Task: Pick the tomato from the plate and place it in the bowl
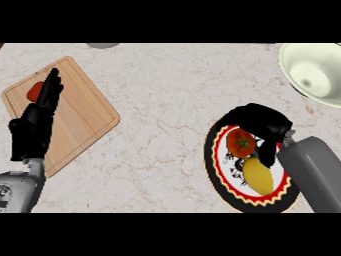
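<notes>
A red tomato (241,142) with a green stem lies on the patterned plate (225,181) at the lower right, next to a yellow lemon-like fruit (258,175). My right hand (261,121) hovers over the plate's upper edge, fingers curled down around the tomato's far side; whether they touch it is unclear. The cream bowl (322,72) sits at the upper right corner. My left hand (36,122) rests open at the left, fingers straight, over the wooden cutting board (77,117).
A small red object (35,90) lies on the cutting board, partly hidden behind my left hand's fingers. A grey round object (103,45) peeks in at the top edge. The marble counter (165,100) stretches between board and plate.
</notes>
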